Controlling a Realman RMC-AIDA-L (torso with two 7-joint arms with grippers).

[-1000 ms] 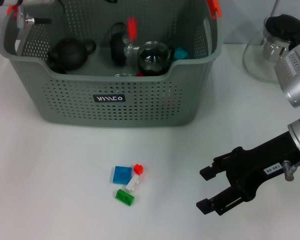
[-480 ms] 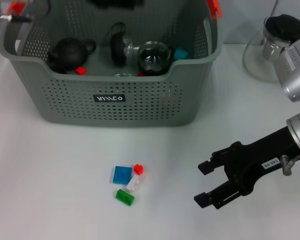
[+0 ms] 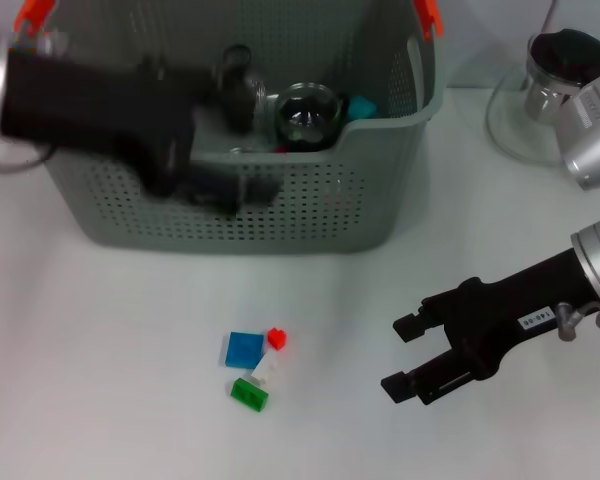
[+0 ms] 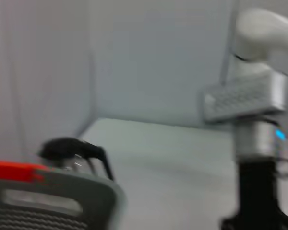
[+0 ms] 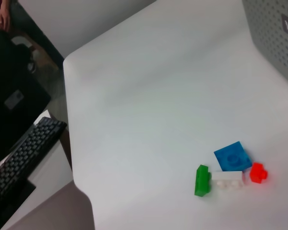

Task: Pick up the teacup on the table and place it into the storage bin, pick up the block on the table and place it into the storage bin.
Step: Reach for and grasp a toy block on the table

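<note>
Centrally, the storage bin [image 3: 380,190], a perforated grey-green plastic basket, holds a round glass pot [image 3: 308,115]; the left gripper [image 3: 215,190] crosses its front wall, motion-blurred, finger state unreadable. Four small studded blocks lie clustered on the smooth white table [image 3: 100,380]: blue block [image 3: 244,349], red block [image 3: 276,338], white block [image 3: 265,370], green block [image 3: 248,394]. The right gripper [image 3: 407,356] hovers near them, jaws parted, empty. Only the right wrist view shows a keyboard [image 5: 17,155] beyond the table edge.

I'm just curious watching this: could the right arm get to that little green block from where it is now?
Probably yes. The right gripper is open, low over the table, and only bare white table lies between it and the green block, which sits against the white block.
</note>
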